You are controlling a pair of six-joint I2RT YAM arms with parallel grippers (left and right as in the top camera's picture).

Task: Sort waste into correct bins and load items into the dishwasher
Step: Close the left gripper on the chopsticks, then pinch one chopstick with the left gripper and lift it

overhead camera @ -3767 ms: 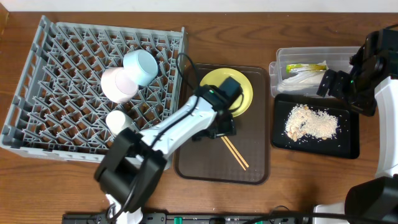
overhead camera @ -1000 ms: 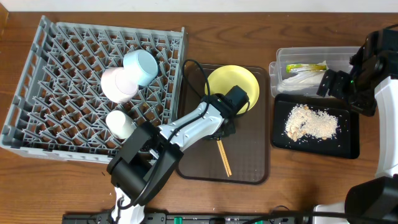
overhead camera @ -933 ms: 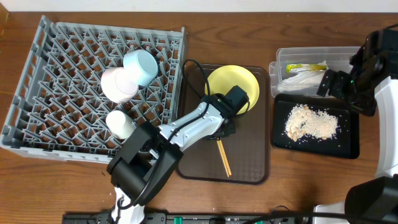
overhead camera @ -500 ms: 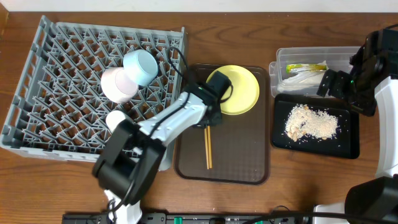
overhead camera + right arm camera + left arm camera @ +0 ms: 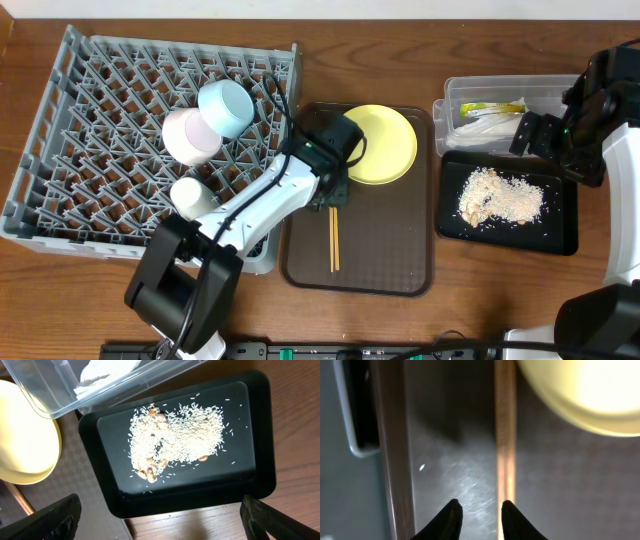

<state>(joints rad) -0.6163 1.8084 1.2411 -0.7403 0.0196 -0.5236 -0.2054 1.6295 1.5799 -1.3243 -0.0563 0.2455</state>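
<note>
Overhead, two chopsticks (image 5: 333, 238), one yellow plate (image 5: 385, 145), one blue bowl (image 5: 225, 105), left pincer (image 5: 479, 512) spread, right pincer (image 5: 160, 505) spread.

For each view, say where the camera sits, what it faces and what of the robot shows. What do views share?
Overhead: above the table, facing down on rack, brown tray; left arm, right arm show.
Left wrist: on left arm, facing chopsticks, plate; fingertips show.
Right wrist: on right arm, facing black tray, scraps; fingertips show.
All share the plate.

Overhead looks straight down; both close wrist views share the plate (image 5: 385, 145).
</note>
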